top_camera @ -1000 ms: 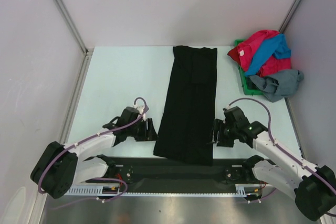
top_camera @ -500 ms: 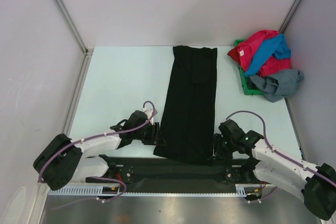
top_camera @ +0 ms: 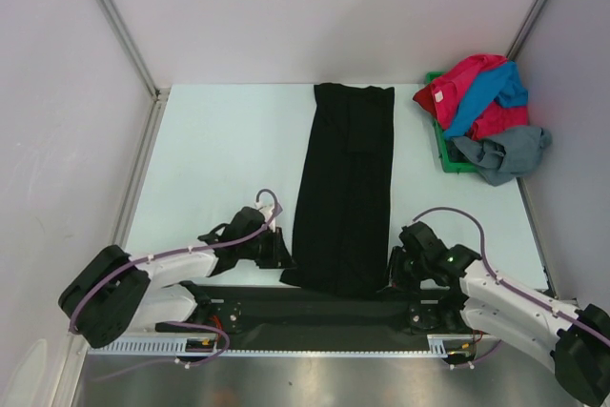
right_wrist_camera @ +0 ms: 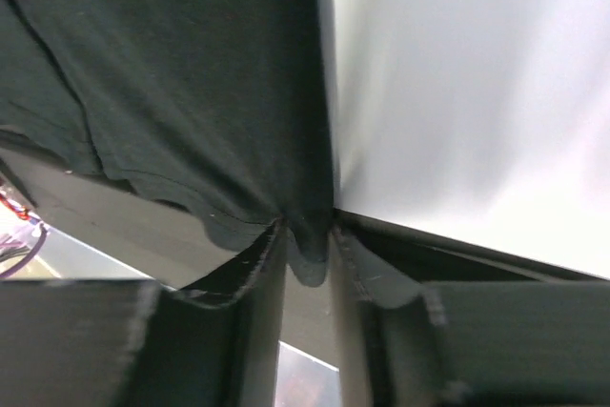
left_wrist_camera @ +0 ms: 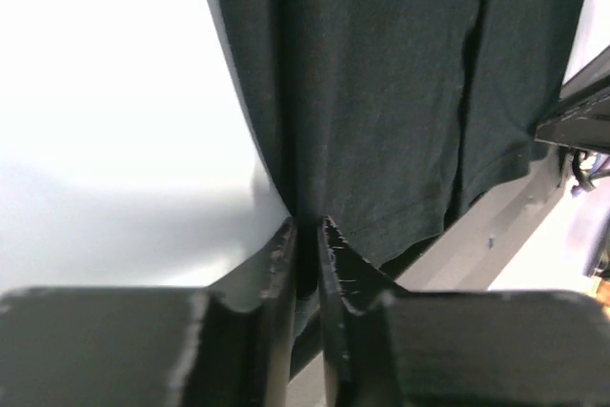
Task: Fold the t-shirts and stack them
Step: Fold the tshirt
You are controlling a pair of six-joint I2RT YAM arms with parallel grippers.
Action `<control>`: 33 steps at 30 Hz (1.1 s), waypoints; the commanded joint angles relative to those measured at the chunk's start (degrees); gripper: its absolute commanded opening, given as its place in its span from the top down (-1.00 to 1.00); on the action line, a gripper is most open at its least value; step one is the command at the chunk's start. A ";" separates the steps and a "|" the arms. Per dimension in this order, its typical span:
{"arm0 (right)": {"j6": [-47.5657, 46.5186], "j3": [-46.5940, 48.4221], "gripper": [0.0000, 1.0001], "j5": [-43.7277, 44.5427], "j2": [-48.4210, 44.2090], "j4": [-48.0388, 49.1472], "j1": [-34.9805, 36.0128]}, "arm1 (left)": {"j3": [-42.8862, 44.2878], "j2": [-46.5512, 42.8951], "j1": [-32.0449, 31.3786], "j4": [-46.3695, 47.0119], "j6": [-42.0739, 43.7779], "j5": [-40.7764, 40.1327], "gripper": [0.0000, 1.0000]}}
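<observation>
1. Black t-shirt [top_camera: 345,178] lies mid-table as a long, narrow strip. Its long axis runs 12 to 6 o'clock, with the near hem at the table's [top_camera: 219,159] front edge.
2. Left gripper [left_wrist_camera: 303,235] pinches the hem corner at 7 o'clock. Right gripper [right_wrist_camera: 307,247] pinches the 5 o'clock corner, with cloth bunched between its jaws.
3. The cloth stretches away from both grippers toward 12, so the fold likely carries the hem that way.
4. The cloth is matte and limp. Red-pink shirt [top_camera: 457,83], blue shirt [top_camera: 488,94] and grey shirt [top_camera: 507,152] are heaped at 1 o'clock.
</observation>
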 commanded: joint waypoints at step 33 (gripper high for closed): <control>3.94 8.40 1.00 7.05 -20.00 -19.31 0.79 | -9.08 -16.18 -11.38 -2.63 -14.79 -0.10 0.99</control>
